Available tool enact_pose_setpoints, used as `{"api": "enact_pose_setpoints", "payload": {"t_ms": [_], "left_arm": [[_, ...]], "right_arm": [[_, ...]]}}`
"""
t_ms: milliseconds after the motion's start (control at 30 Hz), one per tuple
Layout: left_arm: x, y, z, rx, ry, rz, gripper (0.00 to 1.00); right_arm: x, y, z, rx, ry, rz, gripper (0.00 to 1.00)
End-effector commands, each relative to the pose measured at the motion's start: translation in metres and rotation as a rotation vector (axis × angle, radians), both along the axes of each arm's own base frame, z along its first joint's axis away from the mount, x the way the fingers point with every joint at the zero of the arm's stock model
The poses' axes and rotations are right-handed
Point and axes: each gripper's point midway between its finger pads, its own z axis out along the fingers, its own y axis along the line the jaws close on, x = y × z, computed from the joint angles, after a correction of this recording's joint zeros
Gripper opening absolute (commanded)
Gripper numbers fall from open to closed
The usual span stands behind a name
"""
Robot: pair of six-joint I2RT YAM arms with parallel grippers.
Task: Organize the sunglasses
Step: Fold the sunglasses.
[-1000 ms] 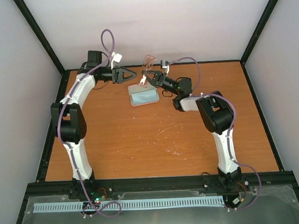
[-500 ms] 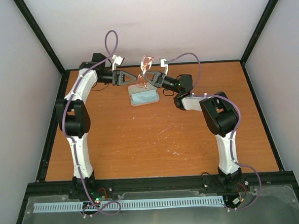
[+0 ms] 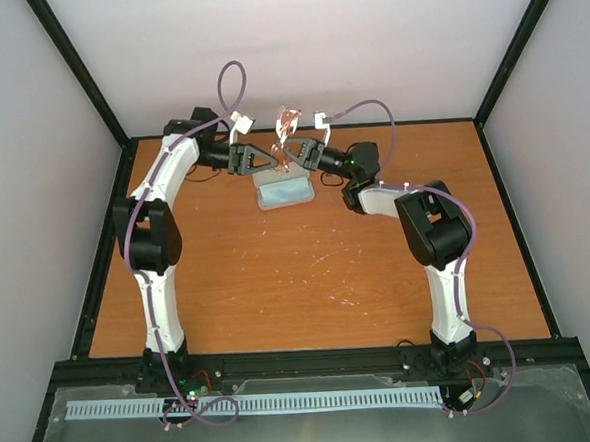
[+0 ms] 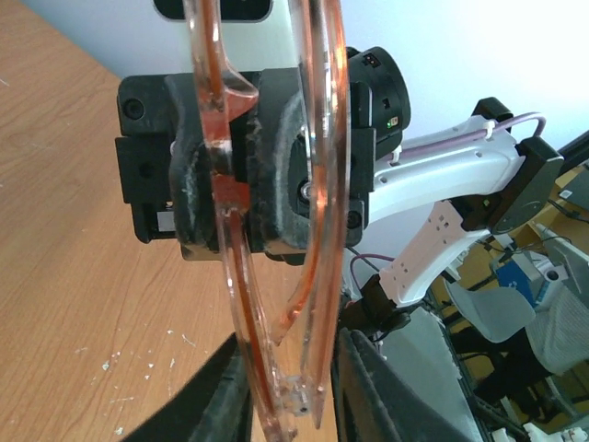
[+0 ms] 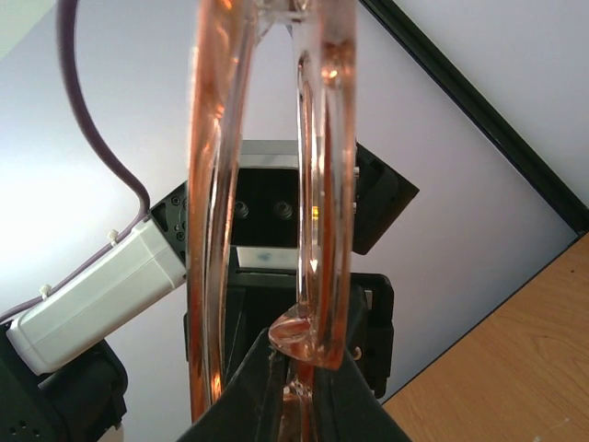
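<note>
The sunglasses point(image 3: 287, 129), with a thin amber-orange frame, hang in the air above the table's far middle. My right gripper point(image 3: 294, 152) is shut on their lower part; in the right wrist view the frame point(image 5: 322, 138) rises from between its shut fingers point(image 5: 258, 387). My left gripper point(image 3: 274, 160) is open and faces the right one. In the left wrist view its two dark fingers point(image 4: 216, 396) stand either side of the folded end of the glasses point(image 4: 317, 138), close to it, with small gaps. The right gripper's black body fills the view behind.
A pale oblong case point(image 3: 284, 192) with light blue in it lies on the wooden table point(image 3: 308, 270) just below the two grippers. Black frame posts and grey walls enclose the table.
My left gripper has moved right until its open fingers straddle the glasses. My right gripper has kept the glasses in about the same place.
</note>
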Motion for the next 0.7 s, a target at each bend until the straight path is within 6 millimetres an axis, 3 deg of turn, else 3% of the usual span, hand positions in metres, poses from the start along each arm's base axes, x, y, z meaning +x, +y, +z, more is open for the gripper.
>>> {"api": "enact_pose_setpoints", "payload": {"t_ms": [0,167,233,300,400,467,567,667], "left_arm": [[-0.005,-0.006,0.013,0.004,-0.071,-0.019,0.24],[-0.005,-0.007,0.015,0.012,-0.083,-0.019,0.07],[-0.005,-0.007,0.015,0.015,-0.087,-0.017,0.05],[-0.004,-0.007,0.015,0.014,-0.088,-0.018,0.06],[-0.004,-0.006,0.016,0.015,-0.092,-0.016,0.24],[-0.004,-0.004,0.019,0.011,-0.1,-0.013,0.28],[-0.003,-0.001,0.022,-0.002,-0.105,-0.006,0.28],[-0.001,0.0,0.021,-0.006,-0.103,-0.006,0.21]], "right_arm": [[-0.002,-0.001,0.019,0.022,-0.067,0.004,0.03],[-0.003,-0.002,0.017,0.02,-0.061,0.007,0.03],[-0.004,-0.002,0.017,0.02,-0.058,0.008,0.03],[-0.005,-0.003,0.016,0.019,-0.055,0.008,0.03],[-0.006,-0.006,0.014,0.022,-0.048,0.01,0.03],[-0.008,-0.009,0.014,0.03,-0.044,0.014,0.03],[-0.009,-0.012,0.015,0.038,-0.042,0.014,0.03],[-0.01,-0.012,0.016,0.04,-0.045,0.019,0.03]]}}
